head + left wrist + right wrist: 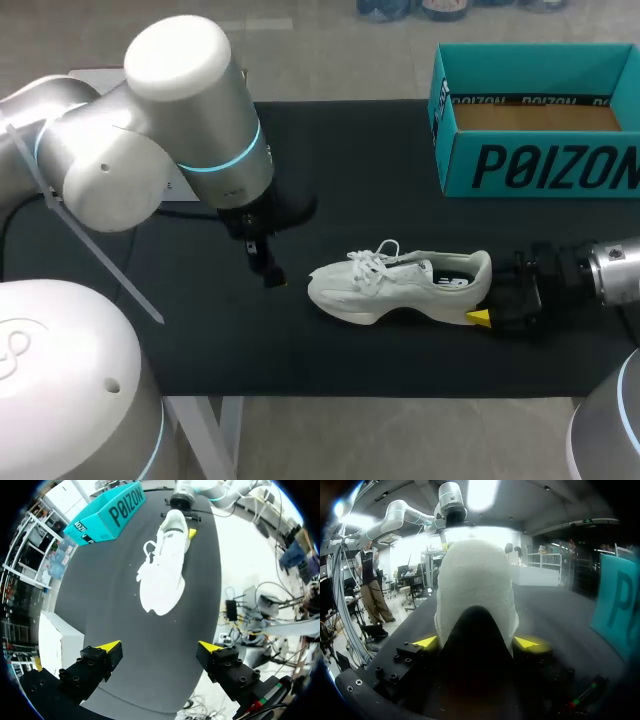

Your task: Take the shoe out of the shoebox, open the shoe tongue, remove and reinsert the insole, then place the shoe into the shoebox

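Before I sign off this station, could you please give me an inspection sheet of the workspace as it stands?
Surface: black mat, flat, no spills seen.
Job's things: white shoe sole down mid-mat, out of the box; the box is teal, open, at the far right, nothing seen inside.
Clutter: a white box at the mat's far left.
Tools: left tool open, above the mat, short of the toe; right tool shut on the shoe's heel.
Cables: a black one at the mat's left edge, by the left arm.
Surroundings: nothing seen reaching over the table.
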Available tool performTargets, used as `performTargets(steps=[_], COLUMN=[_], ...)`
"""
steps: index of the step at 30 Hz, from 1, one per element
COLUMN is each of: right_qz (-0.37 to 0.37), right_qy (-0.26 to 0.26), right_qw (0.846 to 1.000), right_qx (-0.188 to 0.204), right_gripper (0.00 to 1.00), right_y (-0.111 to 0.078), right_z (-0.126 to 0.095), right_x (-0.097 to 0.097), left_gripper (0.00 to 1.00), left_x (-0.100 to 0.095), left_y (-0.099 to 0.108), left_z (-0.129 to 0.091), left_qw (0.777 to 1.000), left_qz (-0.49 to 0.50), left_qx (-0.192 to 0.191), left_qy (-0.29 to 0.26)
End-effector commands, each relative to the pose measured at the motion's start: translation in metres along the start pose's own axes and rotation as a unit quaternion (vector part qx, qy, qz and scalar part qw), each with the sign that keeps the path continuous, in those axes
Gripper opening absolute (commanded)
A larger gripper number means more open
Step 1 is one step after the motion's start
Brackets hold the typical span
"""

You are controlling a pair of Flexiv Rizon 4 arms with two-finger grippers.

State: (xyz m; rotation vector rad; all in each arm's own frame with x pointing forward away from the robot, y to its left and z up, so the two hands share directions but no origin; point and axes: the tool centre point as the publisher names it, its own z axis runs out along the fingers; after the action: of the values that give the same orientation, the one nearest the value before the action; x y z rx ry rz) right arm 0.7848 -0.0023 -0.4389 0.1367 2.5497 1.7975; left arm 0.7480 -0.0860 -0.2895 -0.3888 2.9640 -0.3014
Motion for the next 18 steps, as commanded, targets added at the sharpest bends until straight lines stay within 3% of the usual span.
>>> performTargets(steps=[1, 18], right_qz=[0.001, 0.001], right_qy=[-0.001, -0.001], right_qw=[1.0, 1.0], right_qx=[0.001, 0.001], right_gripper=[0.0, 0.0], right_y=[-0.0043, -0.0043], right_z=[0.0042, 0.0042], right_x=[0.0002, 0.0002], left_gripper=[1.0, 1.0], left_x=[-0.013, -0.0151], left_y=[-0.0078, -0.0119], left_z=[0.013, 0.0122], left_qw=[0.964, 0.965], left_qz=[-0.256, -0.253], left_qx=[0.021, 0.02], left_qy=[0.065, 0.061])
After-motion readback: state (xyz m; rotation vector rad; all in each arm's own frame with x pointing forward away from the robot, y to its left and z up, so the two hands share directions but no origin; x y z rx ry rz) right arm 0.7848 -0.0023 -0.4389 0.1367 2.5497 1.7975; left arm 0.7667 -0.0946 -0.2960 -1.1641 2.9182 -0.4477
